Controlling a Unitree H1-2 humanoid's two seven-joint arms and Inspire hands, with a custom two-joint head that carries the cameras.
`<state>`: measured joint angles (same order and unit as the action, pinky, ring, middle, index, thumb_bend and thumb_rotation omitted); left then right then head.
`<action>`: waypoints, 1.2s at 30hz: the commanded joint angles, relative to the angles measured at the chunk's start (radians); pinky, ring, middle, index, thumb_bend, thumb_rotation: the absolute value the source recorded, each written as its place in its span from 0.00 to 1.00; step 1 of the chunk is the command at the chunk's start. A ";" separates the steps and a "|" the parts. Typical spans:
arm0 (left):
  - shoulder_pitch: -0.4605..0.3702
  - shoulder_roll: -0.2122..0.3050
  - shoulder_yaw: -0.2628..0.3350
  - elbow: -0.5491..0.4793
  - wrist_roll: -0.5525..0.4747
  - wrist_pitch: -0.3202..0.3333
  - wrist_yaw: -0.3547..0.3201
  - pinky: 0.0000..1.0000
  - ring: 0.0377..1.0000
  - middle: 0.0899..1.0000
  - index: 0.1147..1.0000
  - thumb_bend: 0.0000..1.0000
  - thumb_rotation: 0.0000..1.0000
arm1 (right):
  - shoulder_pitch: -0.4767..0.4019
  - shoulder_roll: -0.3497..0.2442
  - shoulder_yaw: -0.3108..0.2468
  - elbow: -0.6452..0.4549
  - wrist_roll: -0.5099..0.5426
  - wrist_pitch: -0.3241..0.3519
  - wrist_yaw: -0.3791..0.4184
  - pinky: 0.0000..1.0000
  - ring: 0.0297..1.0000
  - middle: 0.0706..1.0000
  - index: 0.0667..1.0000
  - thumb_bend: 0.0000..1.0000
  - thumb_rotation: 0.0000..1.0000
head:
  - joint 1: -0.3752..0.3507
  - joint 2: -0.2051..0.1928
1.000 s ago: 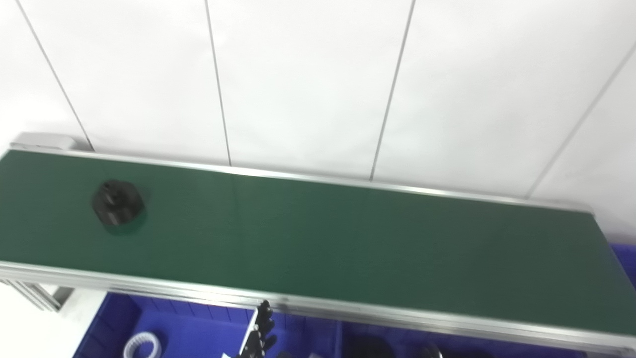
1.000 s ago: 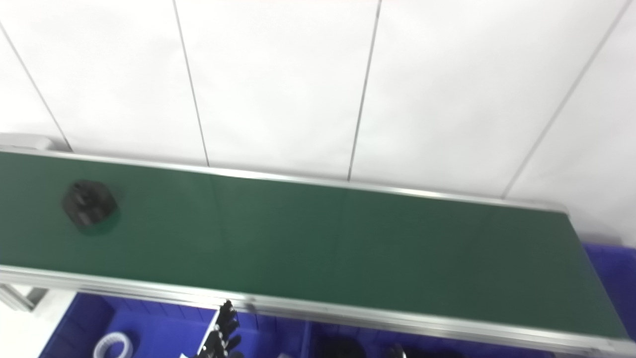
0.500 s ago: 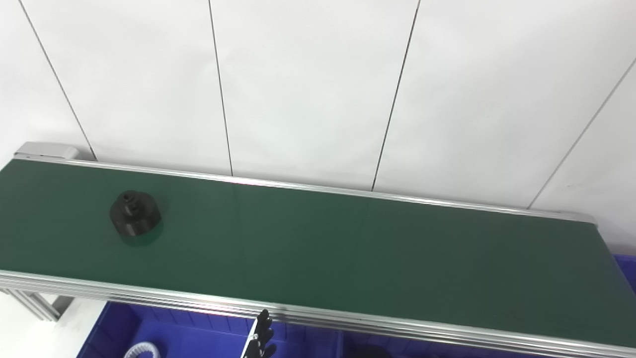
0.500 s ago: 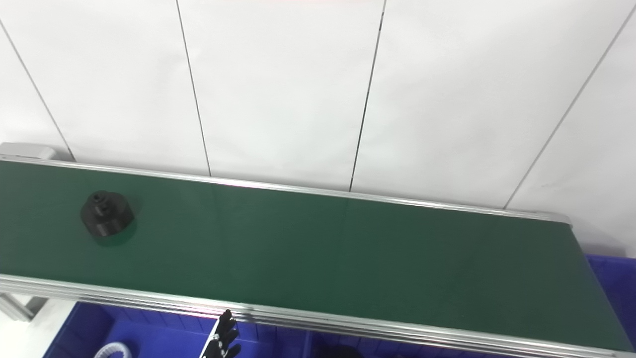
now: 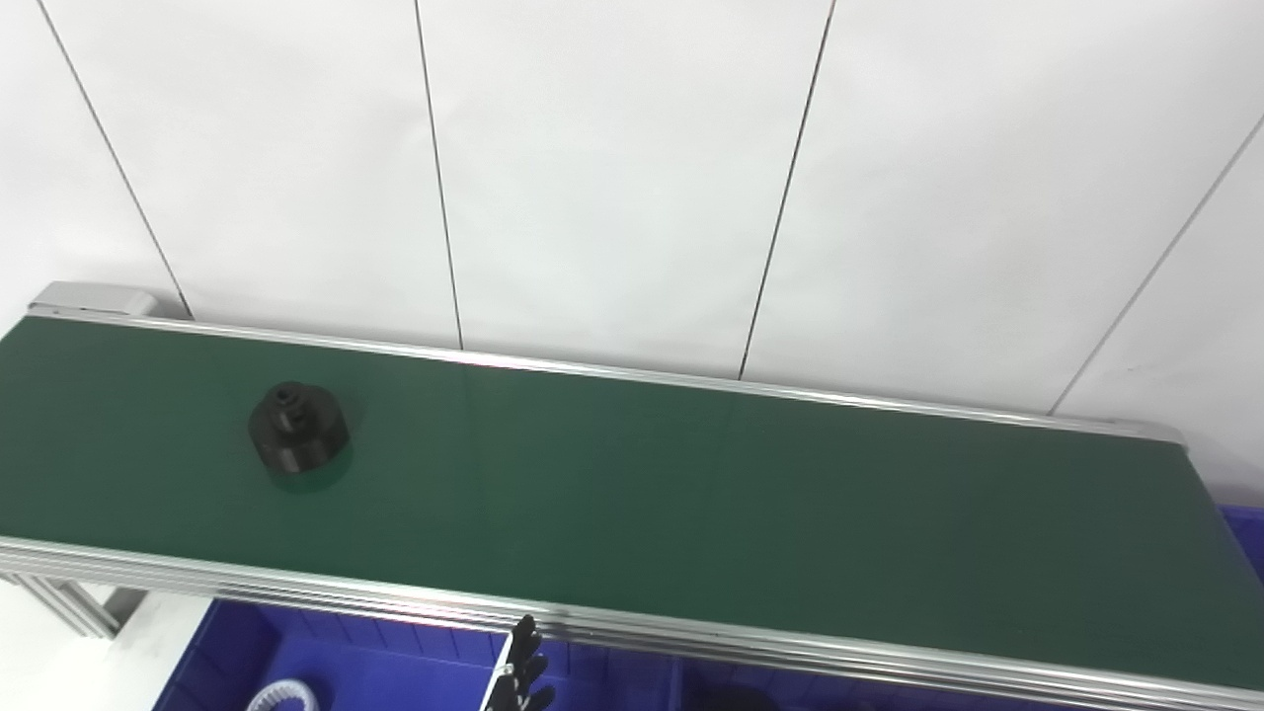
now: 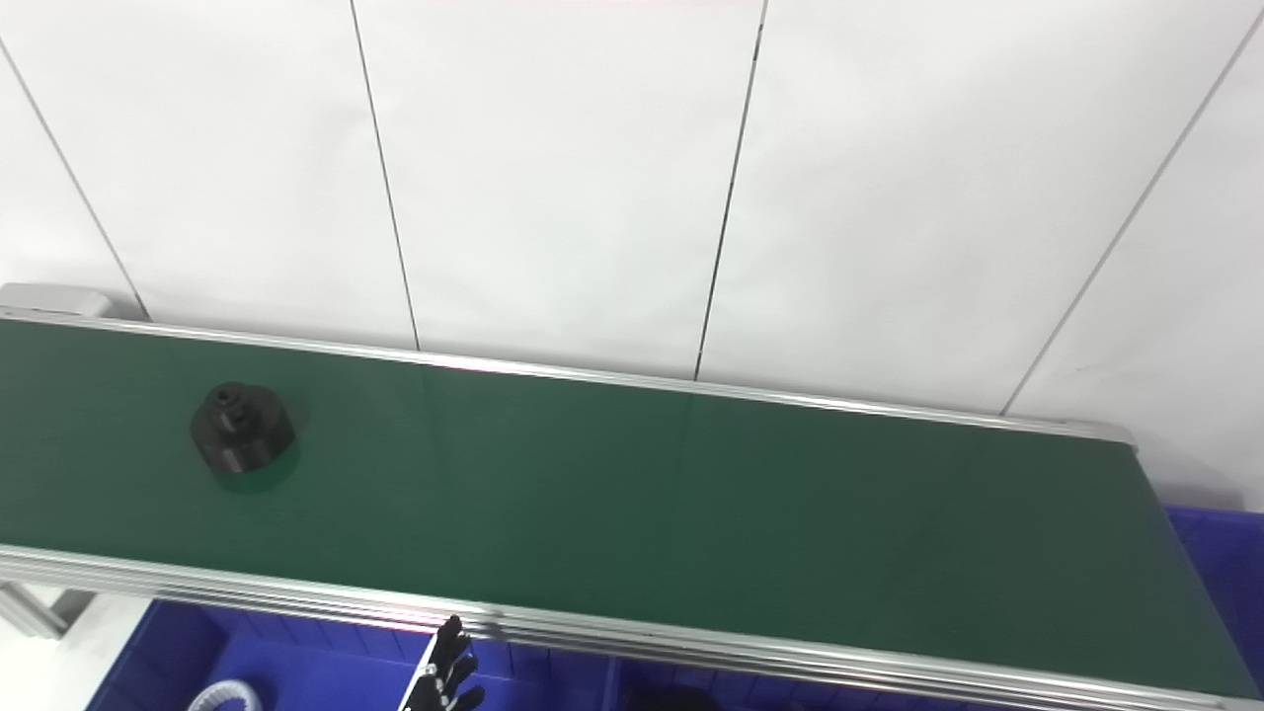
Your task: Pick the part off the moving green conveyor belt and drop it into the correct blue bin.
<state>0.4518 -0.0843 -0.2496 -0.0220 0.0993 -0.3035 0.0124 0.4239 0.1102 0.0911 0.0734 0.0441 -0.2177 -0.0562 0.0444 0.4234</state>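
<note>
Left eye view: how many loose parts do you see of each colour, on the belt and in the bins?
Black part, on the green conveyor belt: 1
White ring, in a blue bin: 1
Total: 2
A dark shape at the bottom edge is cut off, so it is not counted.

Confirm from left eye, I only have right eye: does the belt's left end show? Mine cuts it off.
Observer: Yes. The belt has its far left corner inside the frame, with the whole grey end cap behind it.
Operator: Where's the part relative to that end?
Observer: The black part sits well in from that corner, toward the right, touching neither rail.
</note>
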 commanded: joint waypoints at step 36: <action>-0.051 -0.079 -0.048 0.009 0.065 -0.010 0.060 0.89 0.95 1.00 1.00 0.63 0.59 | -0.043 -0.094 -0.007 -0.110 -0.173 -0.104 0.021 0.76 0.90 1.00 1.00 0.75 0.50 | 0.094 0.090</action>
<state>0.4355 -0.0863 -0.2525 -0.0057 0.1610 -0.3025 0.0742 0.3908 0.0264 0.0788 0.0209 -0.0919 -0.2435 -0.0281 0.1457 0.5093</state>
